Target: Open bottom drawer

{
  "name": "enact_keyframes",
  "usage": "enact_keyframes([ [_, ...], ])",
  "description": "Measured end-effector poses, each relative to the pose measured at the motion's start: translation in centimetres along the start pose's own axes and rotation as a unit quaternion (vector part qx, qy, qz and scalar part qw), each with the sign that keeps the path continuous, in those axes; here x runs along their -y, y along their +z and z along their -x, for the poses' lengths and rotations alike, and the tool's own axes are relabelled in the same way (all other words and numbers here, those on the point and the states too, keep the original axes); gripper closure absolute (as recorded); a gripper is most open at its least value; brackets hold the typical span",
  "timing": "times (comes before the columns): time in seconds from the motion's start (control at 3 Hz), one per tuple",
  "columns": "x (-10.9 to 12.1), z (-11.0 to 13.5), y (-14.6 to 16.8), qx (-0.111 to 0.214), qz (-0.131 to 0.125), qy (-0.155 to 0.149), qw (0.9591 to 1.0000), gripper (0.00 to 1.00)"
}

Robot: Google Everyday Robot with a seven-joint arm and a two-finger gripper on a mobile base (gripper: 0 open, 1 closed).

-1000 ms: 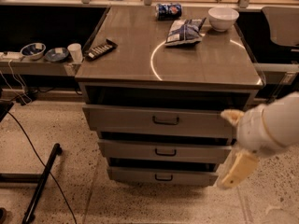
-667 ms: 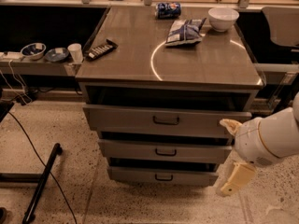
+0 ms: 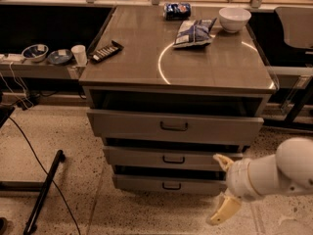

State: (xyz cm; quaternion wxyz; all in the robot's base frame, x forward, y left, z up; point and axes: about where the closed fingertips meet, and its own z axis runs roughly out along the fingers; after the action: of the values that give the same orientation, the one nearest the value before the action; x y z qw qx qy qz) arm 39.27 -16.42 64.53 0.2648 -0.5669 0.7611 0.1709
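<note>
The grey metal cabinet has three drawer fronts. The bottom drawer is the lowest and shallowest, with a small dark loop handle at its centre; its front sits about flush with the others. My gripper is at the lower right, in front of the right end of the bottom drawer. Its two cream fingers are spread wide apart and hold nothing. It is to the right of the handle and apart from it.
On the cabinet top lie a blue chip bag, a white bowl, a blue can and a dark bar. A shelf at left holds bowls and a cup. A black stand leg crosses the floor at left.
My arm and gripper have moved down and slightly left, from beside the middle drawer to the level of the bottom drawer. The drawers have not moved.
</note>
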Motion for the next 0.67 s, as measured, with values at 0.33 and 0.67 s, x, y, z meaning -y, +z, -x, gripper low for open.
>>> enact_keyframes([
  [0.33, -1.1, -3.9, 6.9, 0.041, 0.002, 0.004, 0.9991, 0.0],
  [0.67, -1.9, -5.3, 9.9, 0.06, 0.018, 0.014, 0.998, 0.0],
])
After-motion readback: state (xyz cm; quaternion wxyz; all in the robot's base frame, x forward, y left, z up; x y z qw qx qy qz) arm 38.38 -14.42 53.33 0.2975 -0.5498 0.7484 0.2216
